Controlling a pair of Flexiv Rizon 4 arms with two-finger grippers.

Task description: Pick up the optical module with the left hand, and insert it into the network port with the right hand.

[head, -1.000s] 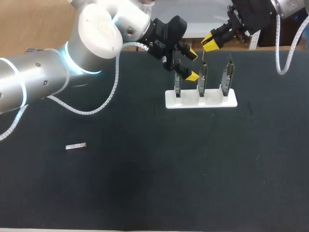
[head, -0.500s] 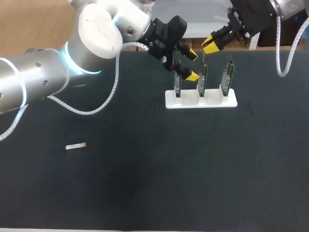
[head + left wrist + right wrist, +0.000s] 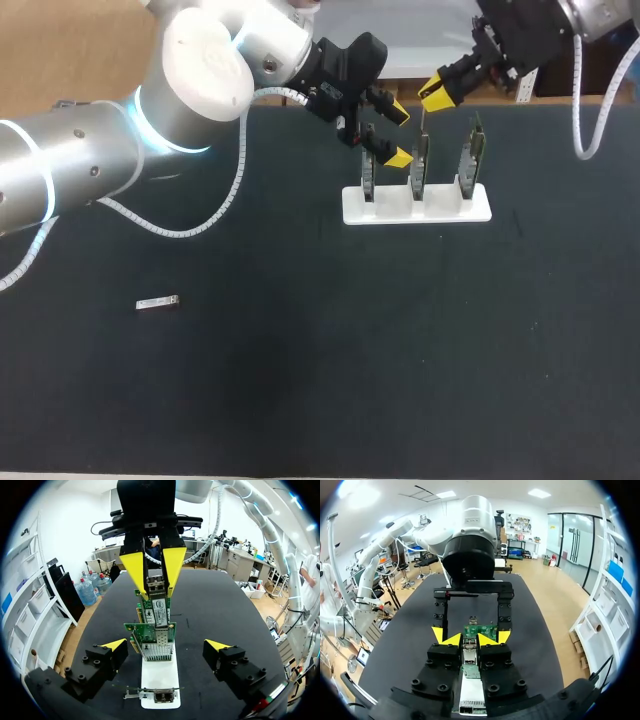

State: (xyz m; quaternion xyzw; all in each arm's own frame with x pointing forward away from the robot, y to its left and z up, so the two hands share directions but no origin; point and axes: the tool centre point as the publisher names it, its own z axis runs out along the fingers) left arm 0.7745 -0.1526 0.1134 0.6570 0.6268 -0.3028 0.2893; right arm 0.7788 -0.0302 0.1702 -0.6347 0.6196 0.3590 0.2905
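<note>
A: Spot any movement over the last second?
B: Hardly. At most a hair's drift on the right tool (image 3: 437, 91) above the white rack (image 3: 440, 210). Otherwise frozen on both sides.
A: Holding what up there?
B: Clamped on the optical module (image 3: 156, 586), pinched from two sides, directly over the rack's middle card (image 3: 421, 160). Either touching that card's top port or just short of it; can't tell which.
A: And the left tool (image 3: 398, 135)?
B: Spread wide, gripping nothing, hanging at the rack's left end, with the row of cards ahead between its fingers.
A: Meaning what for the task?
B: Reads as pickup and handover done, insertion unfinished. With no travel, probably lining up at the port. Only a guess.
A: Needs what next?
B: Pushing straight in toward the card while keeping the module square to the port. Otherwise risking a jam or a tipped card.
A: Anything else to log?
B: Small silvery piece (image 3: 157, 302) lying flat on the bench (image 3: 400, 350), well off to the rack's left. Too small to identify.
</note>
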